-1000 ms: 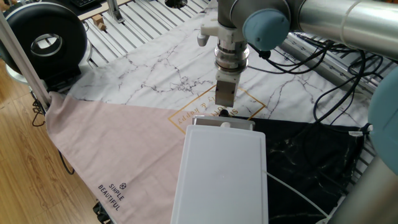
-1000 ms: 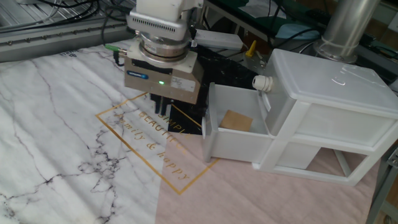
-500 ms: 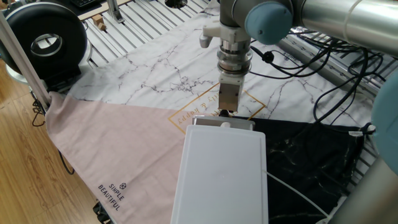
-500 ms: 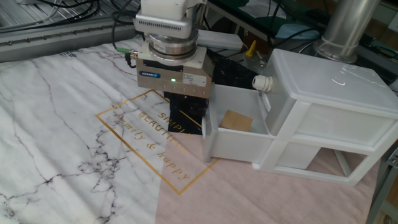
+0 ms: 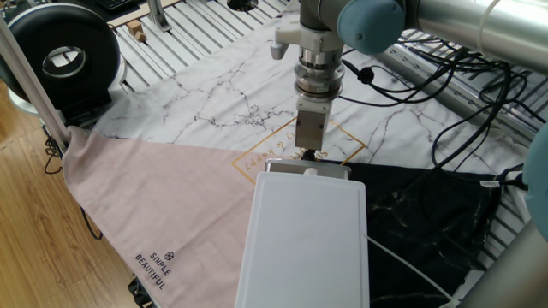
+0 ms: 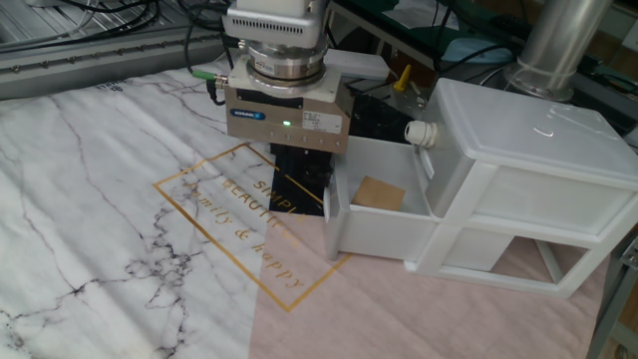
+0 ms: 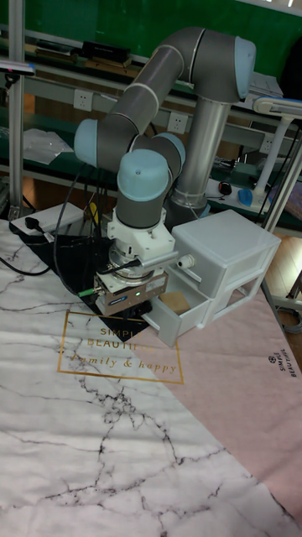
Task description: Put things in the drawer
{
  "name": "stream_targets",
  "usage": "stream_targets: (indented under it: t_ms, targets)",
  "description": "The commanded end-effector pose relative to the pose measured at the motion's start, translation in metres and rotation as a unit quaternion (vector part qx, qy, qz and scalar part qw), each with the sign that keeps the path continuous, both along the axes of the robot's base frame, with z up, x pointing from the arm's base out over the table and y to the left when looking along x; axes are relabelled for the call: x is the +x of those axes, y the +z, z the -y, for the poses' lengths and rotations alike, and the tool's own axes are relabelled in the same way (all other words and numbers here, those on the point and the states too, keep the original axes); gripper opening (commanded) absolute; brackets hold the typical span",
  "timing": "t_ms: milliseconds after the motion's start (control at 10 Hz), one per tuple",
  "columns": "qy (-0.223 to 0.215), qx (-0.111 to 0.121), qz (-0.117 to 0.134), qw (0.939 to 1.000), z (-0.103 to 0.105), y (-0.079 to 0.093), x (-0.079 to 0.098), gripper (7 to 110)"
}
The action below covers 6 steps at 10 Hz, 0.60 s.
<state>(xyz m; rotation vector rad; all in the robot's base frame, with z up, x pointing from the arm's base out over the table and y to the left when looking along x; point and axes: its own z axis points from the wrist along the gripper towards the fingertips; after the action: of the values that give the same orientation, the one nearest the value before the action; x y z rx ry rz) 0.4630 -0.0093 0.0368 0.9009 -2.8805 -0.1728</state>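
The drawer unit (image 6: 528, 130) is a white plastic box (image 5: 304, 231) on the right, with its lower drawer pulled out towards the left. Inside that open drawer lies the small light-brown wooden cube (image 6: 379, 192), flat on the floor of the tray. My gripper (image 6: 299, 184) hangs just left of the drawer's front panel (image 6: 334, 214), over the black cloth, apart from the cube. Its dark fingers look closed together with nothing held. From behind the unit, my gripper (image 5: 308, 154) sits right at the drawer front. In the tall view the gripper (image 7: 141, 320) is beside the open drawer (image 7: 176, 315).
A round black device (image 5: 60, 56) stands at the far left corner. Cables (image 5: 462, 103) run along the table's right side. A marble-print cloth (image 6: 100, 199), a pink cloth (image 5: 145, 197) and a black cloth (image 5: 428, 214) cover the table.
The gripper has shifted sideways towards the drawer's front panel, from over the gold lettering to right beside it. The cube and the drawer have not moved.
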Motion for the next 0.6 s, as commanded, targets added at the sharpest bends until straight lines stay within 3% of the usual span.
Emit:
stream_targets:
  t_ms: [0, 100, 500]
  targets:
    - [0.003, 0.004, -0.011, 0.9999, -0.0016, 0.0044, -0.0028, 7]
    - [0.008, 0.006, -0.02, 0.9998, -0.0016, 0.0048, -0.007, 7]
    - [0.014, 0.014, -0.017, 0.9997, 0.0012, 0.0102, -0.002, 7]
